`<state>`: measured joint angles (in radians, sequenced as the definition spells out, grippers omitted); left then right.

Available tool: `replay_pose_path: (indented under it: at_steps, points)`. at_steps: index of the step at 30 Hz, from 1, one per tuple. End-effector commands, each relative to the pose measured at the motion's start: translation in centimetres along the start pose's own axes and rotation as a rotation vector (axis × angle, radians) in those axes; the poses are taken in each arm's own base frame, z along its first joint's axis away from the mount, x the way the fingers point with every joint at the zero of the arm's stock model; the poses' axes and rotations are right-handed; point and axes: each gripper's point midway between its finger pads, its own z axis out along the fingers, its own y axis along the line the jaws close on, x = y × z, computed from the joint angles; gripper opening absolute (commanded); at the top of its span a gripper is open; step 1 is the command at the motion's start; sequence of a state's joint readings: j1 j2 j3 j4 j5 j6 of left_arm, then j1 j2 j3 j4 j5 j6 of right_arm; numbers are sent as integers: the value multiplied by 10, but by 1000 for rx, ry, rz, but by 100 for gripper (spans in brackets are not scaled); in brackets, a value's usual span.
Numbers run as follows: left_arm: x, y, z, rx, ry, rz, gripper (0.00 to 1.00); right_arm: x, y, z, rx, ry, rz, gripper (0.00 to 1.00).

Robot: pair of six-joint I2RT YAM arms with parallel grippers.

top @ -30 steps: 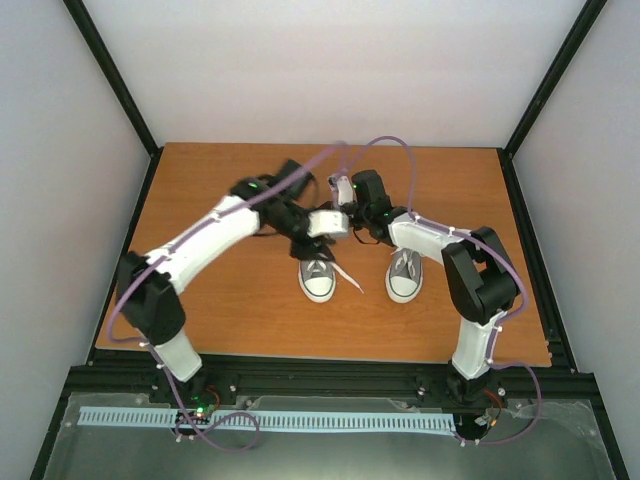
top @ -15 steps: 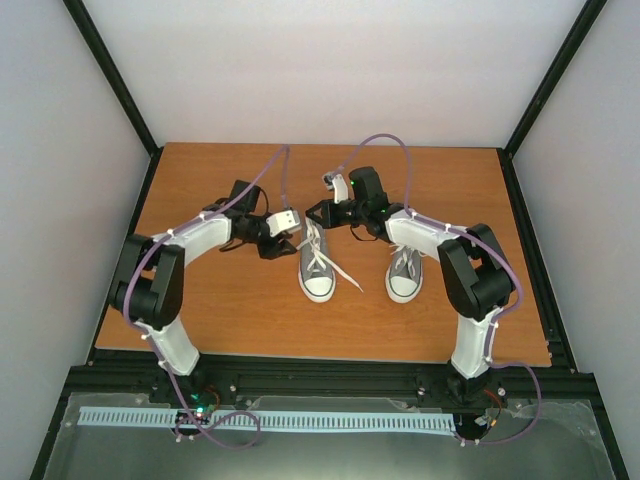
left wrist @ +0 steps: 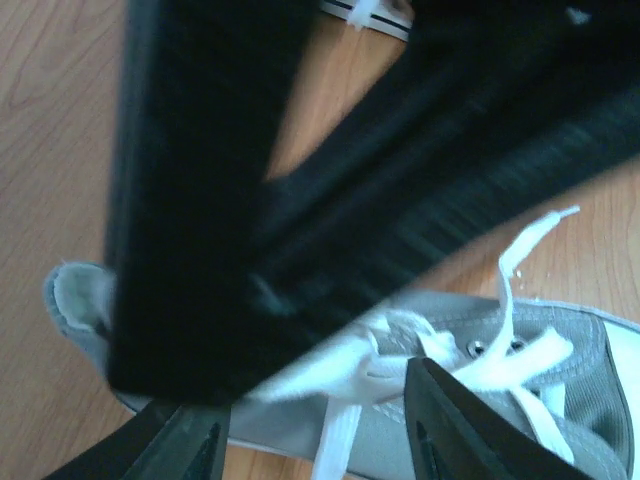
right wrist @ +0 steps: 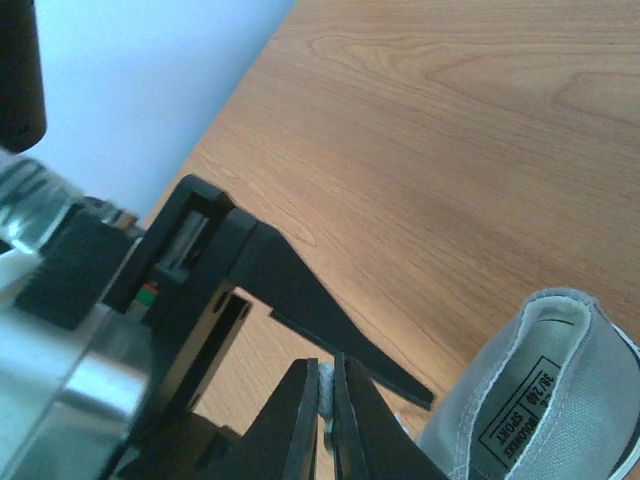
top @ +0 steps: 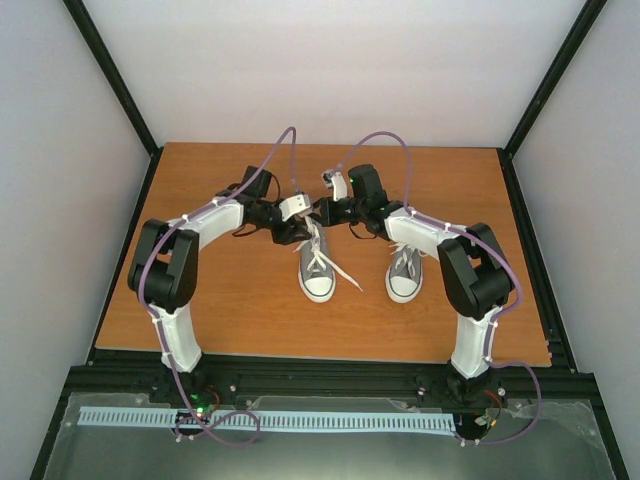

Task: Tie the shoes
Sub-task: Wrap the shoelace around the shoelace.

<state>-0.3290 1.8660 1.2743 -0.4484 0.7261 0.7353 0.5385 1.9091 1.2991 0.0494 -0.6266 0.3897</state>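
Orange-brown wooden table (top: 210, 300), left shoe (top: 318, 282) mid-table, right shoe (top: 404, 278) near it, toes toward near edge

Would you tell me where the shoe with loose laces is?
In the top view, that shoe stands centrally on the table, just left of the other shoe.

Left claw (left wrist: 312, 405) parted, right claw (right wrist: 327, 378) pinched shut

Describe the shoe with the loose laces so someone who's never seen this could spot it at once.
On the wooden table, two grey shoes sit side by side near the middle, white toes toward the near edge. It is the left shoe. Unlike the right shoe, whose laces lie on top, a white lace trails off it onto the wood.
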Motion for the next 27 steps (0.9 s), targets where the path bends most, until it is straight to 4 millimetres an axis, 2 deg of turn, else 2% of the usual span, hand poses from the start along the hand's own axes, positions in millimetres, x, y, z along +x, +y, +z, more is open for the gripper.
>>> replay_pose_path:
  at_steps: [1, 4, 8, 14, 22, 27]
  points:
    - [-22, 11, 8, 12, -45, -28, 48, -10, 6, 3, -22, -25, -10, 6]
    - [-23, 6, 9, 38, -51, -36, 39, -9, 5, 3, -16, -20, -4, 9]
    - [-23, -2, 7, 72, -60, -46, 21, -9, 2, 3, 0, -16, -4, 15]
    - [-20, -7, 8, 100, -42, -105, 1, -12, 5, -7, 40, -9, -34, 35]
    - [-15, 7, 8, 54, -25, -202, 1, -3, 3, -32, 114, 31, -90, 54]
    - [-14, 13, 4, 58, -41, -252, 1, 12, -4, -39, 116, 66, -125, 54]
